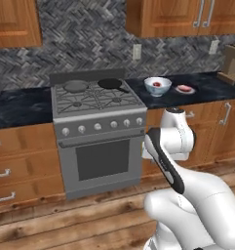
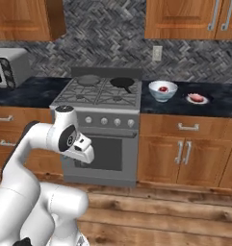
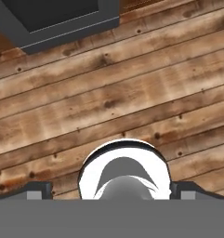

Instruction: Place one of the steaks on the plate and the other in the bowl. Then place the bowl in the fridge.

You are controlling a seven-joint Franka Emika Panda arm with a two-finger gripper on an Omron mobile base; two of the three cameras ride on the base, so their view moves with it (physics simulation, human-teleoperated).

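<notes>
A white bowl [image 1: 157, 87] [image 2: 162, 92] stands on the dark counter right of the stove, with one red steak [image 1: 157, 84] [image 2: 162, 89] inside it. Just right of the bowl lies the small pale plate [image 1: 185, 90] [image 2: 197, 100], and the other steak [image 1: 185, 88] [image 2: 196, 97] rests on it. My arm is folded low in front of the oven, well short of the counter. In the hand view my gripper [image 3: 111, 193] points down at the wooden floor, open and holding nothing. The fridge is out of view.
The grey stove [image 1: 97, 100] [image 2: 105, 93] carries two pans on its back burners; its base [image 3: 57, 21] shows in the hand view. A microwave [image 2: 6, 67] sits on the left counter. Wooden cabinets line the wall above and below, with plank floor [image 3: 132, 93] under the hand.
</notes>
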